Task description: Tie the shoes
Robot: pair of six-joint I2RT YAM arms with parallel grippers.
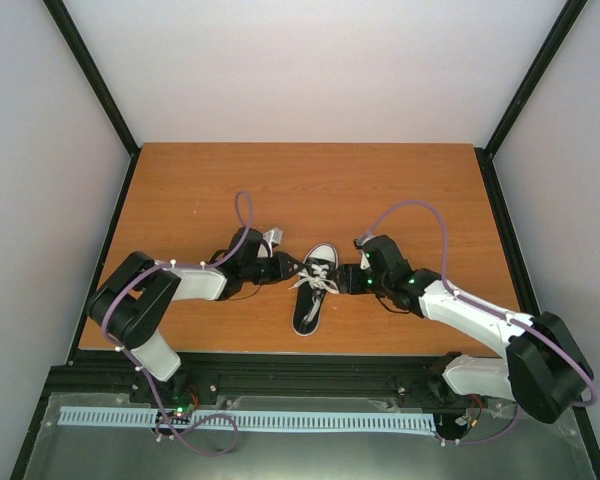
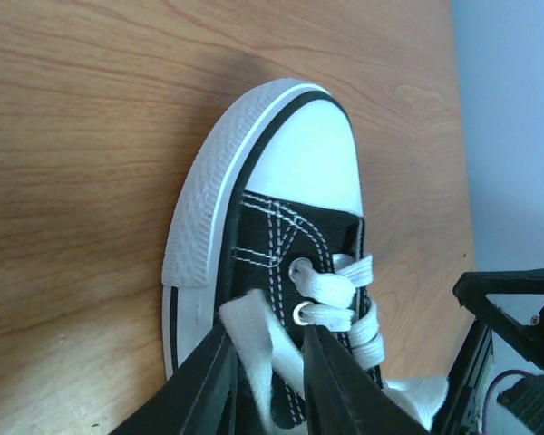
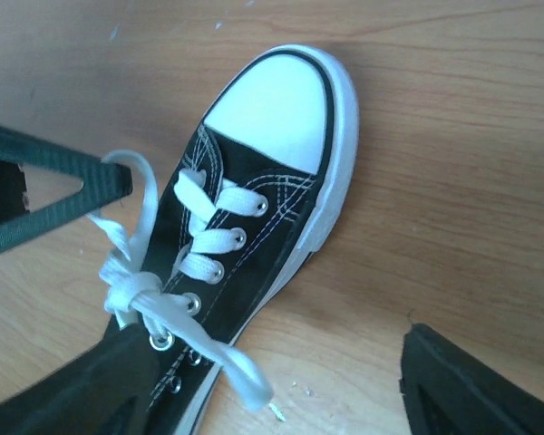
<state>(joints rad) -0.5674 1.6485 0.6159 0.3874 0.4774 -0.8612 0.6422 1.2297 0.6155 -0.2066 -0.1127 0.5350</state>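
Opening around white lace (image 2: 252,328), left gripper (image 2: 267,367), black sneaker (image 2: 276,237), right gripper (image 3: 286,385) spread

Black sneaker (image 1: 311,305), toe pointing away, with left fingers (image 1: 286,267) and right fingers (image 1: 354,272) flanking its laces (image 1: 316,281)

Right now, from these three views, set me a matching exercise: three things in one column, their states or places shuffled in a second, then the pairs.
1. white rubber toe cap
2. left two-finger gripper
3. right two-finger gripper

a. open, gripping nothing
b. far end of the small black canvas sneaker, away from the arm bases
c. opening around a flat white lace

Pairs: 1-b, 2-c, 3-a.
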